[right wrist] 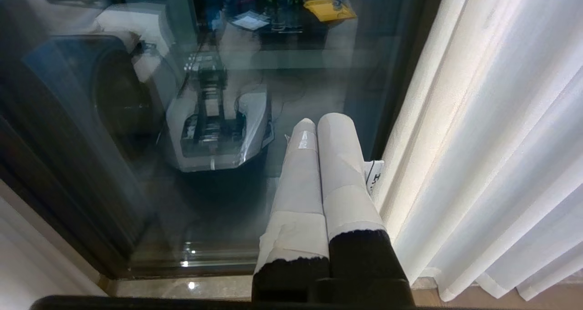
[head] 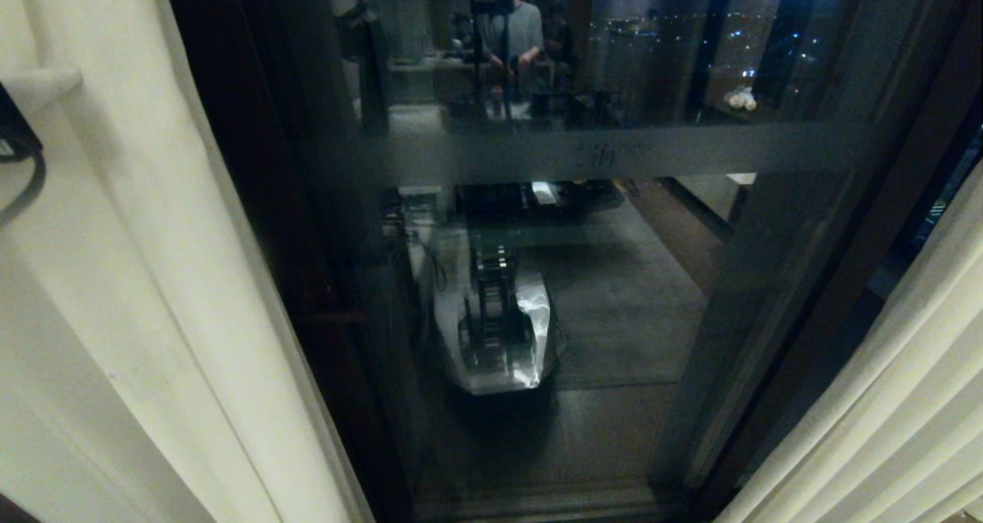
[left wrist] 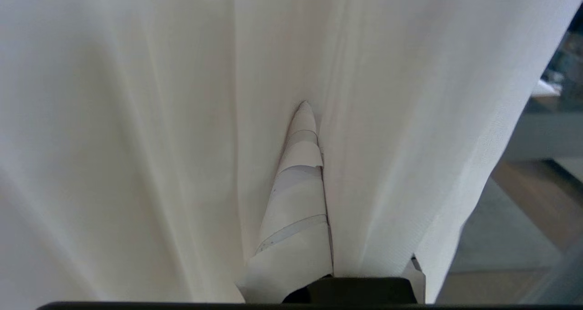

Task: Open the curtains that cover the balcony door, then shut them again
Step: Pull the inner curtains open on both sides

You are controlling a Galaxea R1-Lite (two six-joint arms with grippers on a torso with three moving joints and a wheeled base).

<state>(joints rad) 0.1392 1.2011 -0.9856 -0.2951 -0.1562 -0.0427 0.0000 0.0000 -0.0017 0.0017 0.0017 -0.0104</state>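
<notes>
The left curtain [head: 153, 277], cream and pleated, hangs down the left side of the head view. The right curtain [head: 883, 431] hangs at the lower right. Between them the balcony door [head: 637, 292] stands uncovered, dark glass with a horizontal crossbar [head: 614, 154]. My left gripper [left wrist: 314, 114] is shut on a fold of the left curtain [left wrist: 136, 119]; one taped finger [left wrist: 296, 200] shows and fabric drapes over the other. My right gripper [right wrist: 321, 121] is shut on nothing, hanging low before the glass beside the right curtain's edge [right wrist: 492, 141].
The glass reflects my own base [head: 491, 323] and a person [head: 514, 31] standing behind a tripod. A pale stone sill [right wrist: 182, 287] runs along the foot of the door. A small white label [right wrist: 375, 173] sticks out at the right curtain's edge.
</notes>
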